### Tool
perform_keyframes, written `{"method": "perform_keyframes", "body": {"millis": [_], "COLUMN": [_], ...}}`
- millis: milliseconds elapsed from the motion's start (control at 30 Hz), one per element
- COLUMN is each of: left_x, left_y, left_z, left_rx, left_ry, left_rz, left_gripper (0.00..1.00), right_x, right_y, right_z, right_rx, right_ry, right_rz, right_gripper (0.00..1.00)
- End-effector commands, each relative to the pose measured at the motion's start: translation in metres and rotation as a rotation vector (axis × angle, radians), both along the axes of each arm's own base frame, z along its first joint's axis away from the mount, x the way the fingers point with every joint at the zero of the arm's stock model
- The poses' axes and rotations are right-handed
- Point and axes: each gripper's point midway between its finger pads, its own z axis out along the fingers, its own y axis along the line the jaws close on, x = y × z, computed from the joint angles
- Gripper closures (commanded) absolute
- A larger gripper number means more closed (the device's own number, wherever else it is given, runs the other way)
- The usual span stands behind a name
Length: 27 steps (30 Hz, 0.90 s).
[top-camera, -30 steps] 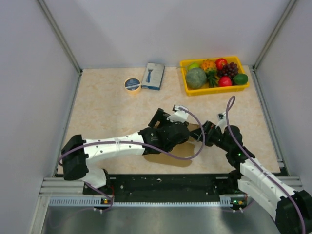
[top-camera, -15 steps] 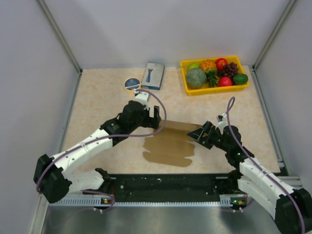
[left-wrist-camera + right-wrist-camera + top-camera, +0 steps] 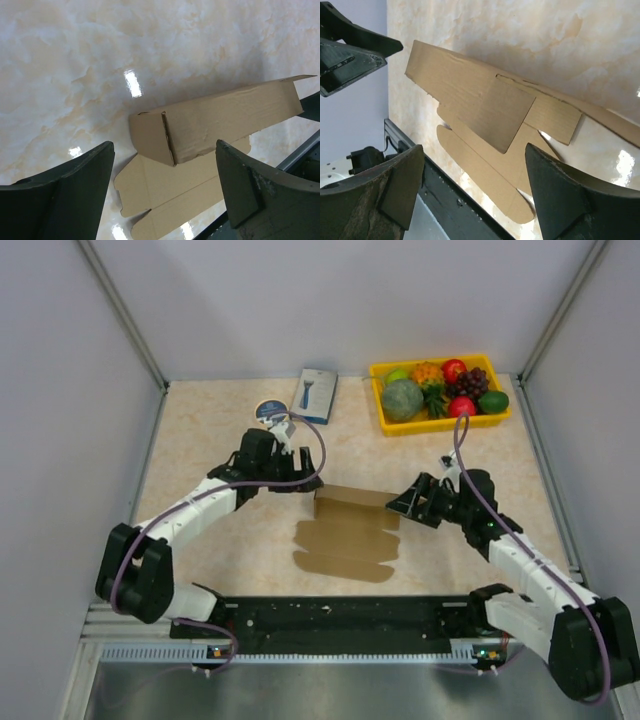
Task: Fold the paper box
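Table (image 3: 215,465), marbled beige; all places taken from the paper box (image 3: 348,532). The box is plain brown card with no print on any face that shows. It lies in the middle of the table between the two arms. Its far strip is folded up into a long low ridge (image 3: 355,502), and its rounded flaps (image 3: 345,562) lie flat toward the arms' bases. Left of the box's far-left corner is the left gripper (image 3: 303,478), released, with nothing between its jaws. In the left wrist view its two dark fingers (image 3: 65,195) stand wide on either side of the ridge's open end and clear of the card. Beyond the box, far-left, is a small round item (image 3: 271,412) with a blue-and-white top; its lettering is too small to read. Just right of that, also beyond the box, is a blue-and-white printed carton (image 3: 314,395) lying flat. It shows a picture of a handled tool, perhaps a razor, and its wording is not legible. At the ridge's right end is the right gripper (image 3: 400,506), released as well. In the right wrist view its fingers (image 3: 560,195) are spread, with the card seen through the gap. A square end flap (image 3: 507,112) lies over the ridge there. Whether a fingertip touches the card I cannot tell. Far-right of the box, at the back of the table, is a yellow tray (image 3: 440,425), unmarked. It holds a large green round fruit or vegetable (image 3: 402,399), a red apple (image 3: 454,370), dark grapes (image 3: 470,383) and other pieces of produce. Near side of the box, past the flat flaps, is the black mounting rail (image 3: 340,615).
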Motion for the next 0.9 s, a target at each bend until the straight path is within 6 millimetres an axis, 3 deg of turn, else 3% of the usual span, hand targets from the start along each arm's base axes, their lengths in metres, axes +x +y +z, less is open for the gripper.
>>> {"method": "perform_keyframes", "body": {"millis": [0,133,267,433,633,767,800,867], "left_x": [0.006,0.012,0.018,0.007,-0.006,-0.008,-0.008,-0.009], "left_y": [-0.021,-0.023,-0.025,-0.020,-0.021,-0.019,-0.018,-0.017], "left_z": [0.008,-0.001,-0.010,-0.032,-0.047,-0.046,-0.046,-0.047], "left_rx": [-0.114,-0.123,-0.117,-0.106,-0.139,-0.139,-0.138,-0.134], "left_ry": [-0.003,0.002,0.017,0.057,0.071,0.058,0.053,0.052], "left_rz": [-0.067,-0.054,-0.045,-0.029,-0.025,-0.008,-0.003,-0.004], "left_gripper": [0.17,0.24,0.37,0.53,0.62,0.65,0.65,0.66], "right_x": [0.014,0.023,0.033,0.037,0.045,0.038,0.025,0.024], "right_y": [-0.002,-0.004,0.001,0.002,0.005,-0.001,-0.007,-0.021], "right_z": [0.012,0.000,0.001,-0.001,-0.010,-0.007,-0.016,-0.007], "right_rx": [-0.001,-0.028,-0.026,-0.032,-0.043,-0.099,-0.134,-0.214], "right_ry": [-0.034,0.000,-0.006,-0.030,-0.022,0.002,0.073,0.045], "right_rz": [0.032,0.036,0.063,0.083,0.108,0.115,0.111,0.068], "right_gripper": [0.22,0.28,0.43,0.52,0.62,0.52,0.48,0.39]}}
